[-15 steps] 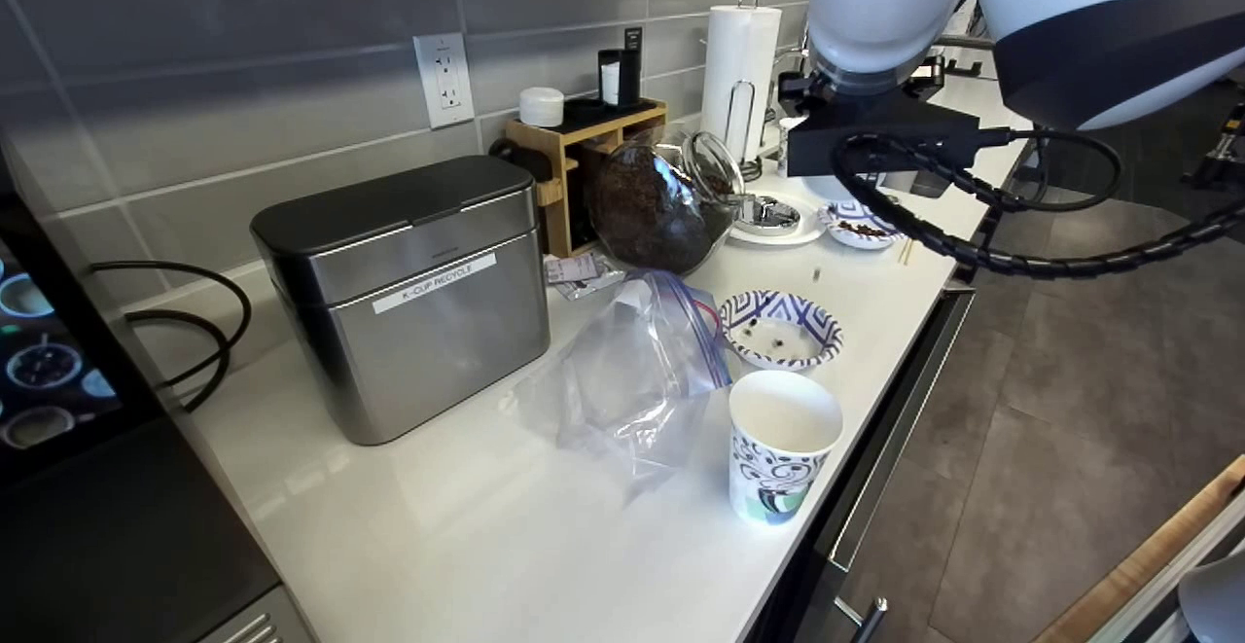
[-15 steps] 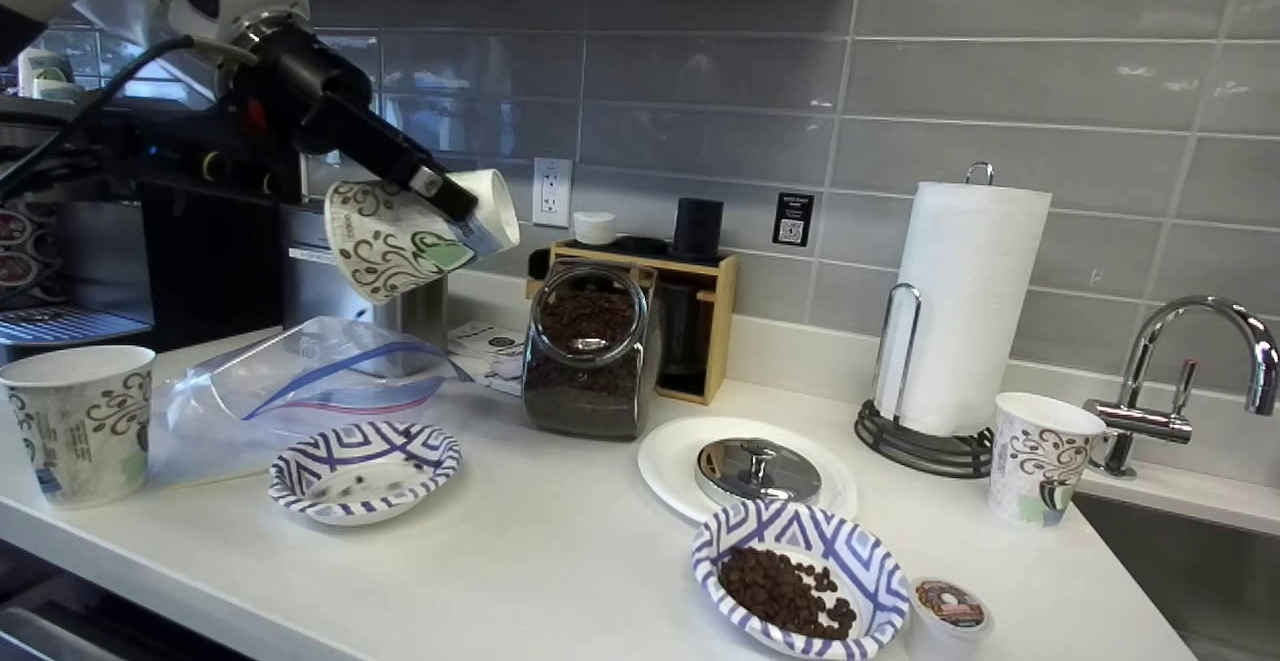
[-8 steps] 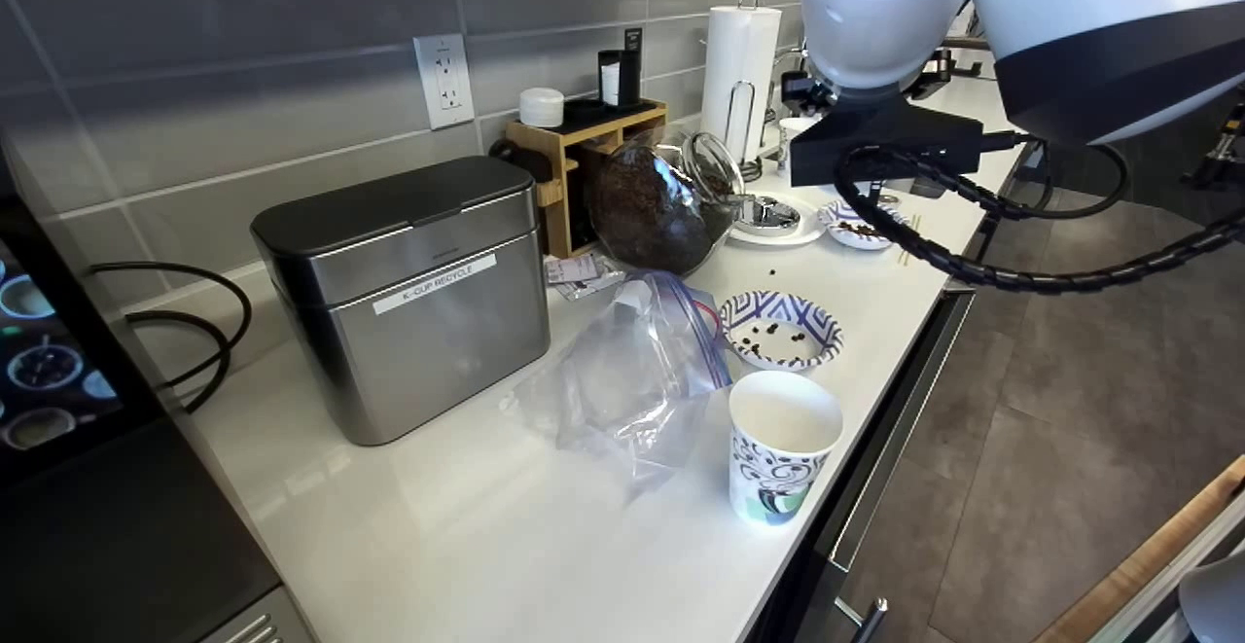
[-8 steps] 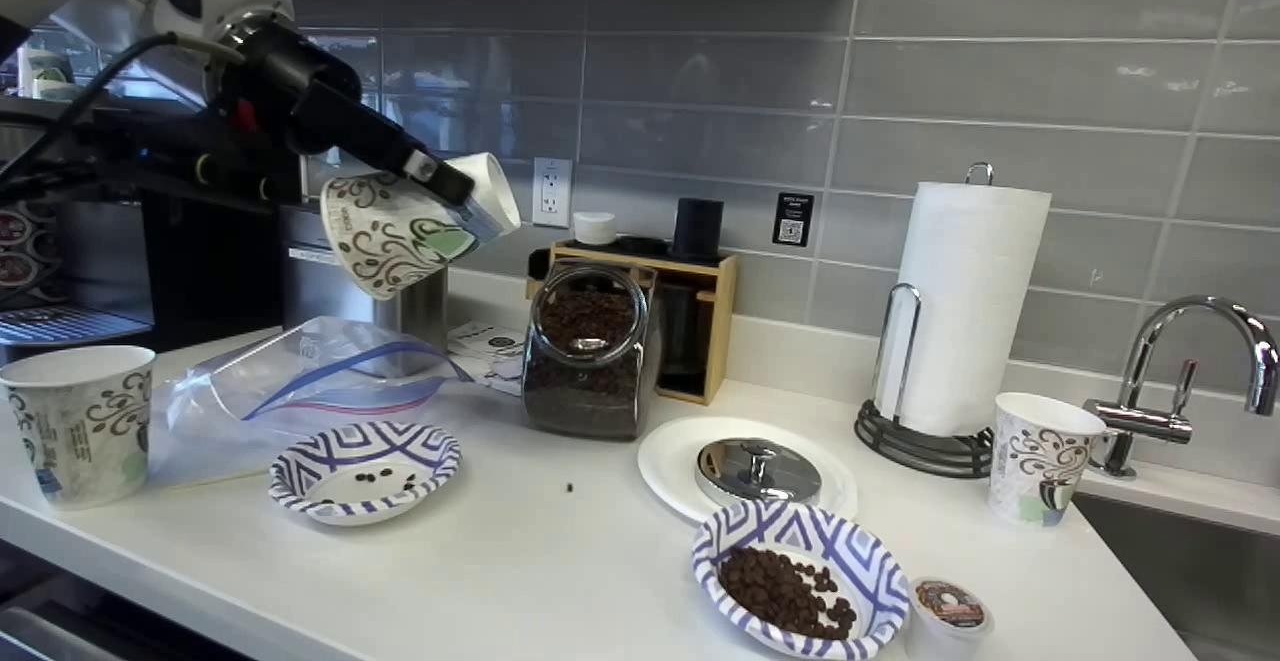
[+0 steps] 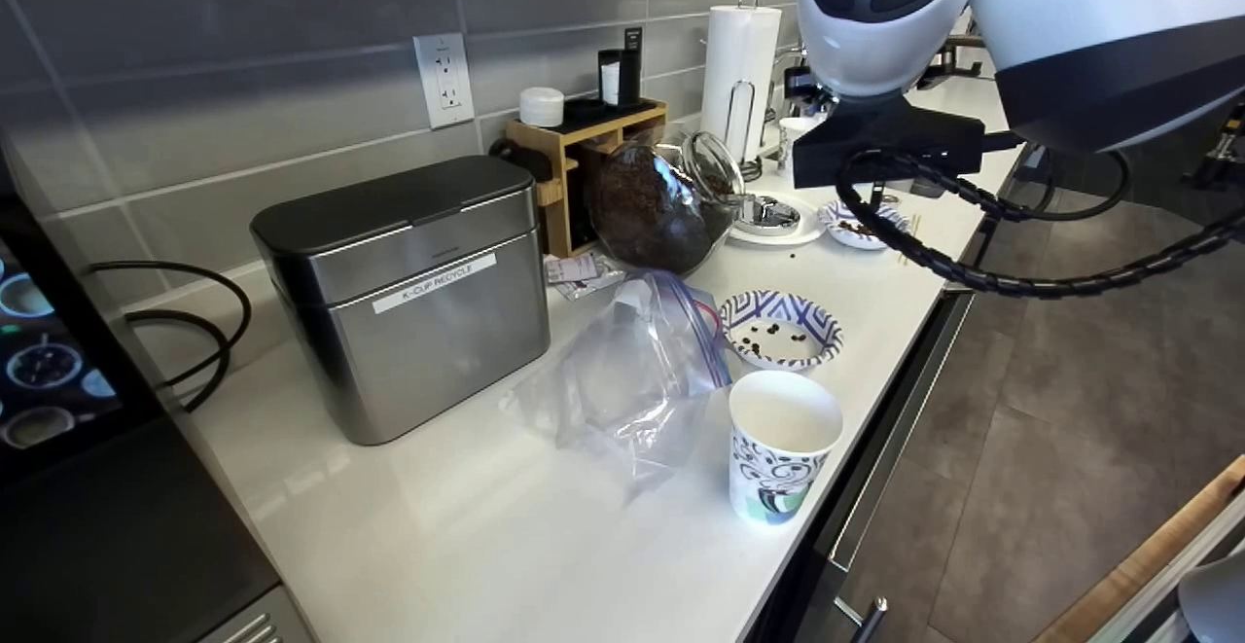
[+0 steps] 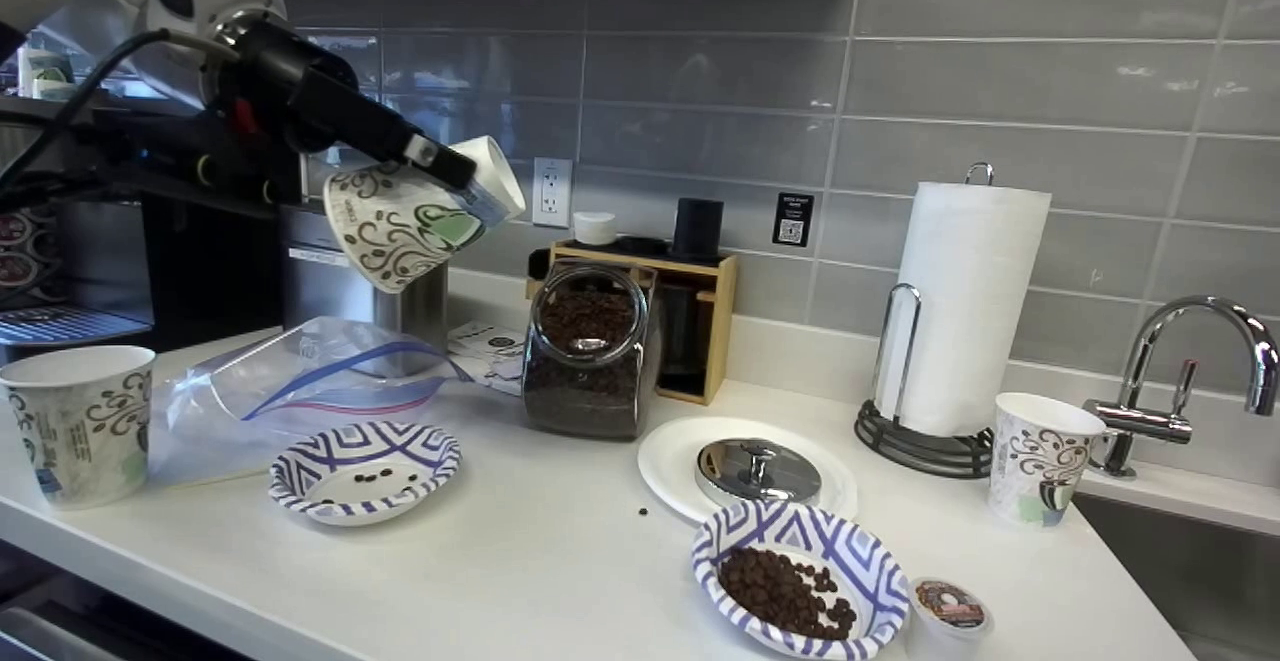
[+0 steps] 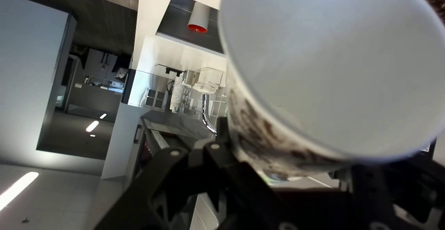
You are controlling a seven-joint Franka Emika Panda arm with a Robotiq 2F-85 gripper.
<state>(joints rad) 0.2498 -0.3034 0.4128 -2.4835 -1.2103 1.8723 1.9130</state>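
A tilted paper cup (image 6: 393, 233) hangs above the surface (image 6: 520, 581), the robot's fingers (image 6: 450, 167) clamped on its side. Too tight a squeeze could crumple it; too slack a grip could drop it. What lies at its bottom is hard to tell. Below stand a jar (image 6: 585, 396) and a bowl (image 6: 868, 559) of beans (image 6: 765, 591), with paper towels (image 6: 970, 321) and a faucet (image 6: 1140, 423) before gray tile (image 6: 700, 71).

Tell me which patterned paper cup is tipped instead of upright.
The held cup, clamped in the gripper above the counter; the bag-side cup and sink-side cup both stand upright on it.
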